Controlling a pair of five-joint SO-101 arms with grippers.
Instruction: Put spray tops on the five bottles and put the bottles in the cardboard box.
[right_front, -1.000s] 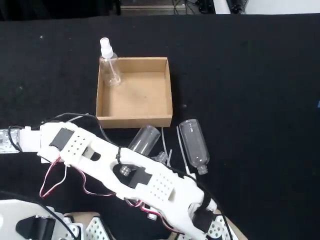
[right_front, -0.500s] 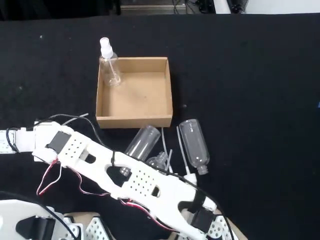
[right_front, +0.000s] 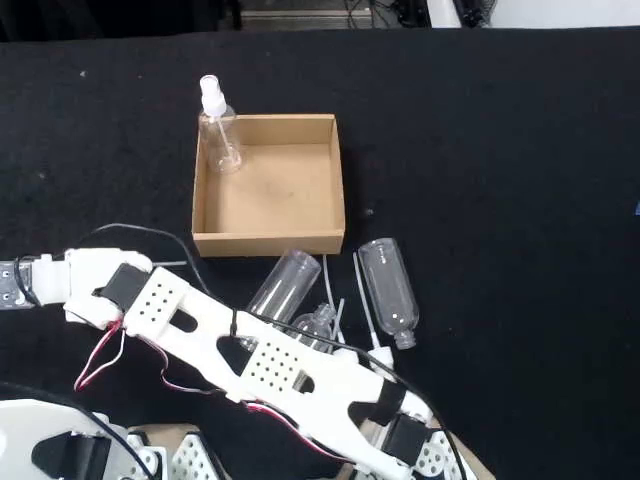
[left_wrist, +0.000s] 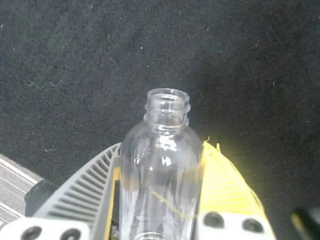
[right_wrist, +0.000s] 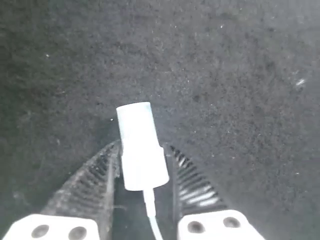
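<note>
Clear thin-wall bottle (left_wrist: 162, 170), likely light, slick, squashy, is clamped below its shoulder by left gripper (left_wrist: 162, 150); right gripper (right_wrist: 142, 150) pinches spray top (right_wrist: 141, 145); spare bottles (right_front: 388, 290) at cardboard box (right_front: 268, 242) 6 o'clock.

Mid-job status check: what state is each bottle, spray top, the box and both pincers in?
Left pincer: shut on a clear plastic bottle, uncapped.
Right pincer: shut on a white spray top.
Brown cardboard box: open, holding one bottle.
Clear bottle with white sprayer: upright in the box, capped.
Clear bottle nearest the box: lying down, neck hidden.
Clear bottle farther right: lying down, uncapped.
</note>
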